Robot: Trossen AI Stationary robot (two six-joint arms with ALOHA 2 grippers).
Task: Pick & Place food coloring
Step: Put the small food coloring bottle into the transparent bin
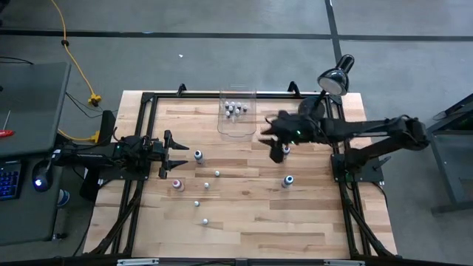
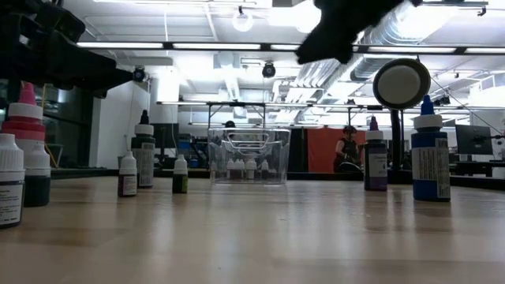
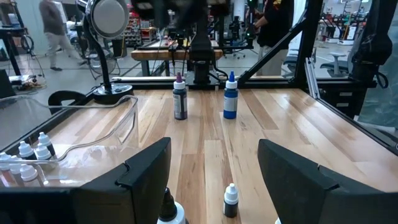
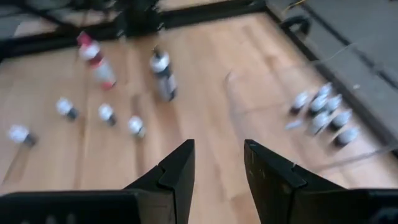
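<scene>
Hovering between bin (image 1: 236, 118) and loose bottles: right gripper (image 1: 270, 134), fingers parted, empty. Left gripper (image 1: 179, 154) open, idle near table's left edge. Bottles (image 1: 236, 109): several binned; others stand scattered (image 1: 198, 156). Risk: descending fingers toppling a tall, narrow bottle (image 1: 288, 181).

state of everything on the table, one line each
bin: upright, open top, several small bottles standing inside
loose bottles: upright on the table, outside the bin
blue bottle: upright, capped
purple bottle: upright, capped
left gripper: open, empty, raised at the table's left
right gripper: open, empty, raised beside the bin
lamp: upright at the far right corner
</scene>
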